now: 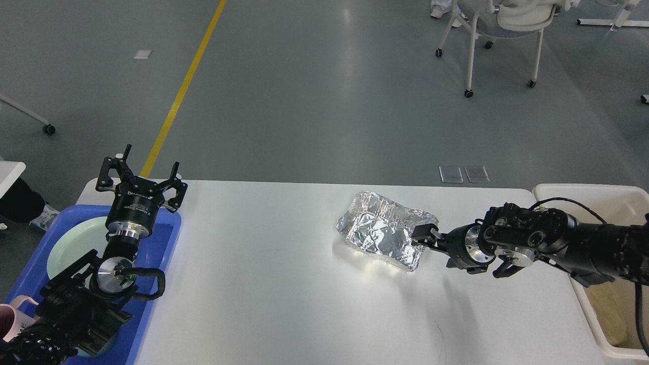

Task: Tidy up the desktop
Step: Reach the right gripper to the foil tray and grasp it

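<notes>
Foil pack (386, 234), crumpled, sits mid-desk, slightly R of center on white desk (284, 284). R claw (425, 236) low over desk, tip over foil's R edge; fingers open. L claw (139, 177) spread open, empty, raised over blue tray (167, 238) w/ pale plate (71, 246). Cream bin (590, 195) at desk's R end.

right claw (425, 236) coming down over foil tray (386, 230) | desktop (284, 284)
</notes>
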Motion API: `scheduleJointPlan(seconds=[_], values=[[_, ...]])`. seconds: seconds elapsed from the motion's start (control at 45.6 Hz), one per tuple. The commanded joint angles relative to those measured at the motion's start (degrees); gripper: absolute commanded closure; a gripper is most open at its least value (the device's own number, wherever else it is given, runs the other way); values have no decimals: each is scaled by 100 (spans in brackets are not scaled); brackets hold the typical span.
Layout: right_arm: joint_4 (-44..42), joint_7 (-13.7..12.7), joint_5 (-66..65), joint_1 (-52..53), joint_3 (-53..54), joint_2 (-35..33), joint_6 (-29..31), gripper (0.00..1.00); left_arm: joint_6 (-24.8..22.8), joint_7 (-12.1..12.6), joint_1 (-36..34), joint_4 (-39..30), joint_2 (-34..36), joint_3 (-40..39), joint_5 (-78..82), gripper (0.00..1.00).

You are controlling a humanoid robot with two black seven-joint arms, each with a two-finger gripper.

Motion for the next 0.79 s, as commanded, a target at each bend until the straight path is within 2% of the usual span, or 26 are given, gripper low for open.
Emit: scheduleJointPlan(seconds=[0.0, 0.044, 0.088, 0.175, 0.241, 0.263, 0.767], values=[[-273, 38, -1, -284, 20, 283, -307, 0, 1, 0, 0, 0, 0, 0, -1, 3], [-335, 55, -1, -320, 20, 336, -412, 3, 1, 0, 0, 0, 0, 0, -1, 3], [-397, 73, -1, -363, 11, 362, -561, 14, 1, 0, 0, 0, 0, 0, -1, 3], [-450, 248, -44, -416, -32, 398, -755, 64, 1, 0, 0, 0, 0, 0, -1, 3], [-450, 284, -88, -408, -41, 398, -755, 87, 1, 0, 0, 0, 0, 0, -1, 3], [-441, 284, -97, -408, -41, 389, -755, 100, 1, 0, 0, 0, 0, 0, -1, 3], [-414, 293, -89, -416, -15, 363, -993, 100, 1, 0, 0, 0, 0, 0, -1, 3]])
